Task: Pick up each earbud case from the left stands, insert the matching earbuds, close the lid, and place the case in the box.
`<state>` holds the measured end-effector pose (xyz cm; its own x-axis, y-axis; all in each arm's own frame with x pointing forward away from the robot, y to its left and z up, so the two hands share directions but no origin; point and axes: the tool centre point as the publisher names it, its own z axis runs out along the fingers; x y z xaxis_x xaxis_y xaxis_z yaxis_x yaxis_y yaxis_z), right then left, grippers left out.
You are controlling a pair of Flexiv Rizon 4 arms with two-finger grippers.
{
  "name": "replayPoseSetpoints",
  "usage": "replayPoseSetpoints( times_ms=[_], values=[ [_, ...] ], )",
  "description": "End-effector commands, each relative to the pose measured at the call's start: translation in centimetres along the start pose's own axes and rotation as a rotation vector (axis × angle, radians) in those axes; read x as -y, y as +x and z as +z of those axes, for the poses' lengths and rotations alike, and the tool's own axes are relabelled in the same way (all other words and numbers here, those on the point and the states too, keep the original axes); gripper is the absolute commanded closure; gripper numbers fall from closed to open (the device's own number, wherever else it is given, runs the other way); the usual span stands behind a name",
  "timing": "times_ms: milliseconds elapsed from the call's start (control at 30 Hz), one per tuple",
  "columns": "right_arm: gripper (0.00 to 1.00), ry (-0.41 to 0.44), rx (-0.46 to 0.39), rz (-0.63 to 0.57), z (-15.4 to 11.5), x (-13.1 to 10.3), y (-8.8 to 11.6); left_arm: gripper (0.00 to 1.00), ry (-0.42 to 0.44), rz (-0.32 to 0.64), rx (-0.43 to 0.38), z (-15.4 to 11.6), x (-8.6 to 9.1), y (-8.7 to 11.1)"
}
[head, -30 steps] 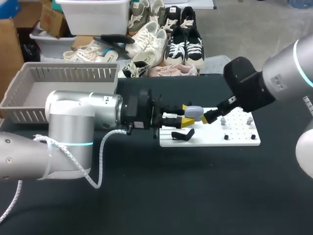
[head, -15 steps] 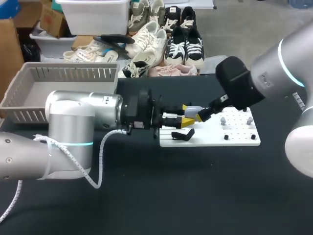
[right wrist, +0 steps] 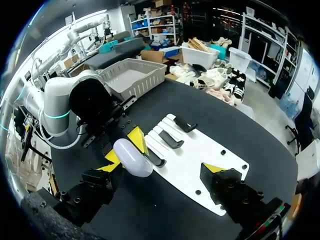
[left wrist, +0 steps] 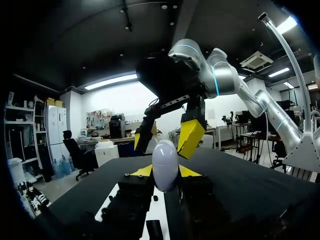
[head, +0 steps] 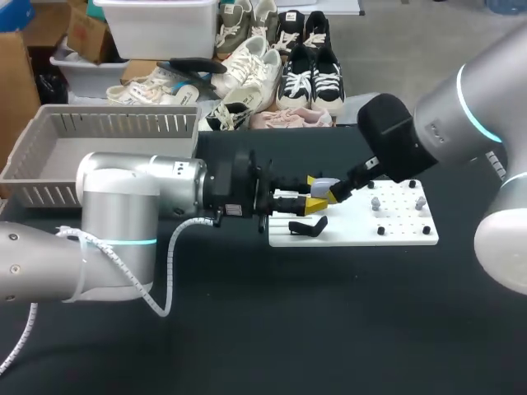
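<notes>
Between left fingers (left wrist: 190,172): earbud case (left wrist: 165,165) lengthwise (pointing outward).

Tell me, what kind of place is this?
Probably a robot lab: the left arm and right arm meet over a black table, and the left gripper holds an earbud case by a white board of stands.

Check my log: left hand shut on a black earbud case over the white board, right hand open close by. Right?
Not black: the left wrist view shows the earbud case is pale. Otherwise right: left hand shut on it over the white board, right hand open close by.
</notes>
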<state>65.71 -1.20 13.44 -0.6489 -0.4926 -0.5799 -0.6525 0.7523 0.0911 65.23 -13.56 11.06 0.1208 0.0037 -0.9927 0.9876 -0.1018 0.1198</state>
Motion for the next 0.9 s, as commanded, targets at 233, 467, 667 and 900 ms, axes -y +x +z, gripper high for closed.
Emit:
replayPoseSetpoints(
  times_ms=[233, 467, 667, 900],
  values=[
    [0.00, 0.139, 0.001, 0.015, 0.2, 0.2, -0.1, 1.00, -0.007, 0.002, -0.001, 0.0, 0.2, 0.0],
    [0.00, 0.142, 0.018, 0.021, -0.5, 0.3, -0.7, 1.00, -0.007, 0.002, -0.001, 0.0, 0.2, 0.0],
    [0.00, 0.159, 0.048, 0.008, -1.4, 0.3, -1.8, 1.00, -0.007, 0.002, -0.001, 0.0, 0.2, 0.0],
    [0.00, 0.305, 0.076, -0.055, -3.8, 1.9, -2.4, 1.00, -0.007, 0.002, -0.001, 0.0, 0.2, 0.0]
  ],
)
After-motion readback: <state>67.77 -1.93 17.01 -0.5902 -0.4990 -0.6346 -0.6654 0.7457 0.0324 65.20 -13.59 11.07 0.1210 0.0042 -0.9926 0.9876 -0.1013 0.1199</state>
